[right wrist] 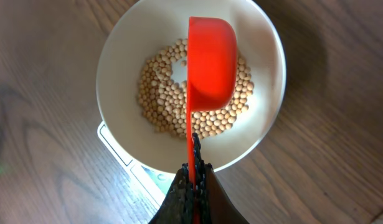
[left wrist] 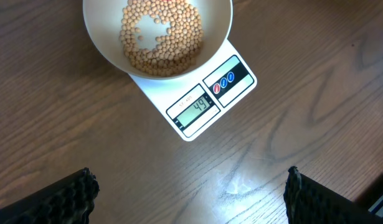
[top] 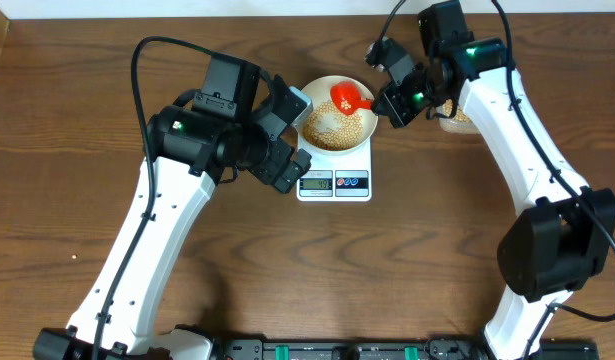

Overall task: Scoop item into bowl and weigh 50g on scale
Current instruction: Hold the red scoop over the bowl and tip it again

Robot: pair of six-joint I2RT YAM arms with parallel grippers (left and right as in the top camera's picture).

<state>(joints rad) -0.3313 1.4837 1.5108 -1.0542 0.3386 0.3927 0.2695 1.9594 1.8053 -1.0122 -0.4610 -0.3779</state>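
**Bowl of beans on the scale, display at 49**

The brown wooden desk (top: 77, 180) carries everything. The left arm (top: 157, 230) comes in from the left side and the right arm (top: 522, 125) from the right, both white with black joints. The left tool (left wrist: 190, 196) hangs above the desk just left of the scale, its two fingers spread wide with nothing between them. The right tool (right wrist: 192, 186) is pinched narrow on the thin handle of a red scoop (right wrist: 210, 62), which it holds above the bowl.

The scale (left wrist: 207, 99) lies flat near the far middle of the desk. It is white, with a grey display that reads 49 in the left wrist view and small coloured buttons beside it. The white bowl (right wrist: 116, 68) sits on the scale and covers most of its platform. The scoop's cup is over the bowl's middle, tipped on its side; whether it touches the beans I cannot tell. The beans (left wrist: 160, 56), small, round and tan-yellow, lie in a loose layer on the bowl's bottom, with a bare patch near the middle.
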